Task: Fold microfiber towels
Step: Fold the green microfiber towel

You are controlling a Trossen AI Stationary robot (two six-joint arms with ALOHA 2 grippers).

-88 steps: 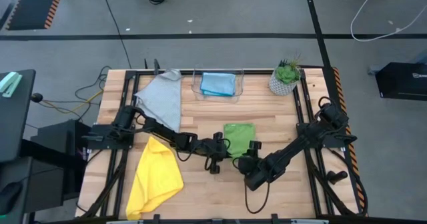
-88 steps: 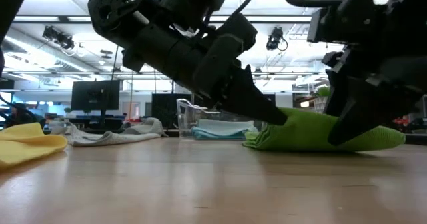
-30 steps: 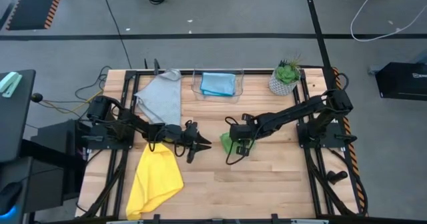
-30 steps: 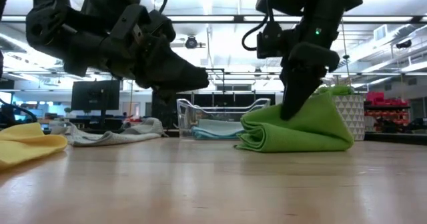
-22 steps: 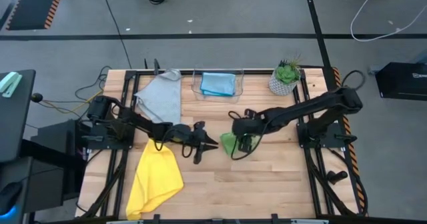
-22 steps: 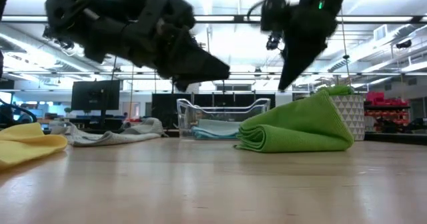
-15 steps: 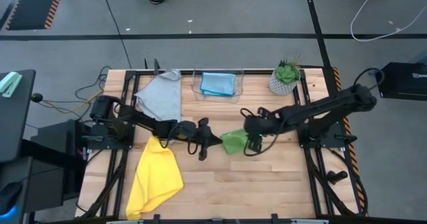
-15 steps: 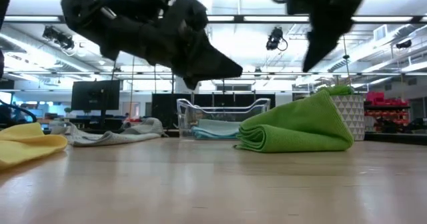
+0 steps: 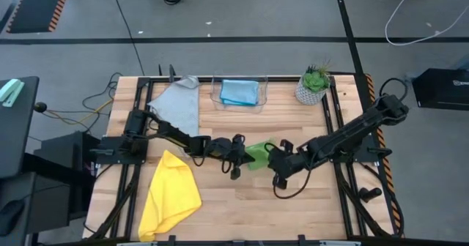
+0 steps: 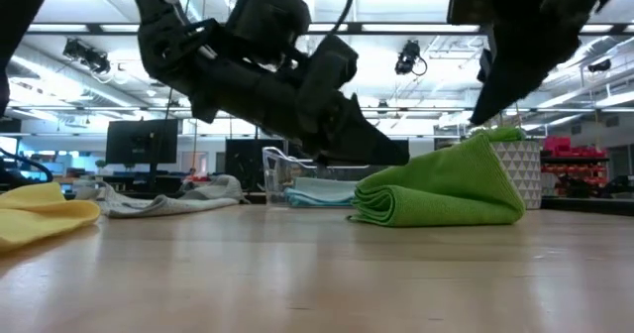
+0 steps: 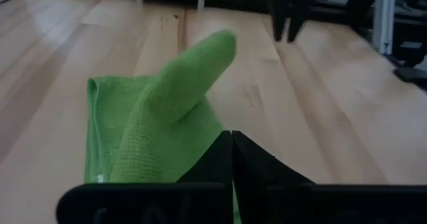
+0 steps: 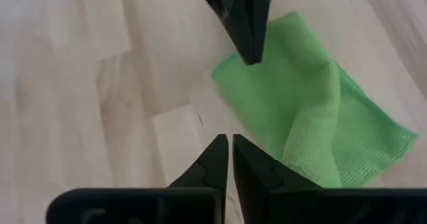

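Green towel (image 9: 258, 154) mid-counter (image 9: 308, 202), folded but one fold ridged up. Right end effector (image 9: 278, 179) let go, pulled back, narrow, empty. Left end effector (image 9: 238, 160) moved in beside towel, fingers together, holding nothing. Fold likely needs flattening.

No readable text, label or number anywhere.

This is a robotics lab: a wooden bench (image 9: 220, 202) on a grey floor (image 9: 242, 12) with cables, monitors (image 10: 142, 141) and ceiling strip lights (image 10: 396, 28) behind.
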